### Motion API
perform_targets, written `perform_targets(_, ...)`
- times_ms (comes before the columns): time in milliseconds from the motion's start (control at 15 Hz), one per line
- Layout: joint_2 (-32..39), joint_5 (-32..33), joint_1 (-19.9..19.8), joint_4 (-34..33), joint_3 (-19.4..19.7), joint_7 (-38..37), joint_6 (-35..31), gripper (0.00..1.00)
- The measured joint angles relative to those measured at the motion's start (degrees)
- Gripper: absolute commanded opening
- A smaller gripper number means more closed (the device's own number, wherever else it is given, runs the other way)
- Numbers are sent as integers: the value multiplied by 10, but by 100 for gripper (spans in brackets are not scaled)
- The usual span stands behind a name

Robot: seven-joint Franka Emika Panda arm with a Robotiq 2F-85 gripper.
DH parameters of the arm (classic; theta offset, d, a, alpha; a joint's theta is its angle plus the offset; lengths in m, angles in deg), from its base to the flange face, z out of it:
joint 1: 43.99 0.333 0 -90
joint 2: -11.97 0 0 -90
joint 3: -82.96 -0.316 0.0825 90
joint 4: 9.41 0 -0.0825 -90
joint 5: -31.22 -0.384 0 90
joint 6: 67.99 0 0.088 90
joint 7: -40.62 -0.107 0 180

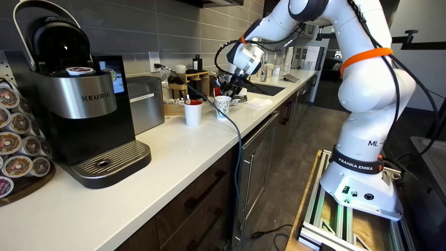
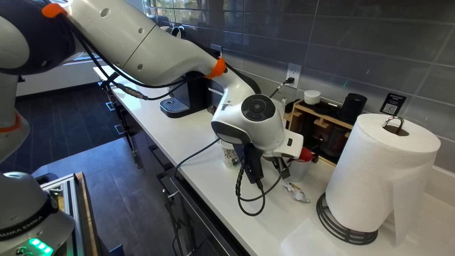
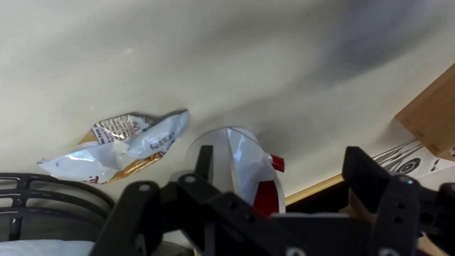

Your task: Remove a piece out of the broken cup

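One torn cup (image 3: pixel 241 160), red inside, toward the back edge of the bench (image 2: pixel 192 137); wrapper (image 3: pixel 121 153) just beside. Gripper (image 3: pixel 279 151) near the cup, jaws wide apart.

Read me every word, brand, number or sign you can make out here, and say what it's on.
"KEURIG": coffee maker.
"FRANKA EMIKA": black base band.
"ML-", the rest unclear: robot arm.
Too small or blurred to read reliably: print on the coffee pods, gray bin label, wrapper, coffee maker's open lid and black QR-code sign.
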Motion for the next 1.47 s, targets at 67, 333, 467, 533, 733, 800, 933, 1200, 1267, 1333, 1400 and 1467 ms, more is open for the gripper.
perform_targets(67,5,0,1,-1,-1,0,-9,93)
perform_targets(333,21,1,1,-11,-1,-1,-21,61)
perform_targets(467,26,1,-1,-19,-3,-1,-21,43)
perform_targets(533,28,1,-2,-24,-5,-1,-21,37)
perform_targets(733,34,1,-5,-39,-11,-1,-21,14)
perform_targets(800,35,1,-6,-42,-13,-1,-21,9)
perform_targets(933,37,1,-7,-47,-17,-1,-21,9)
perform_targets(1200,41,1,-12,-53,-23,-1,-21,9)
perform_targets(1267,41,1,-14,-53,-26,-1,-21,9)
perform_targets(1333,41,1,-17,-54,-29,-1,-21,9)
perform_targets(1400,40,1,-19,-55,-32,-1,-21,9)
perform_targets(1467,40,1,-21,-55,-33,-1,-20,9)
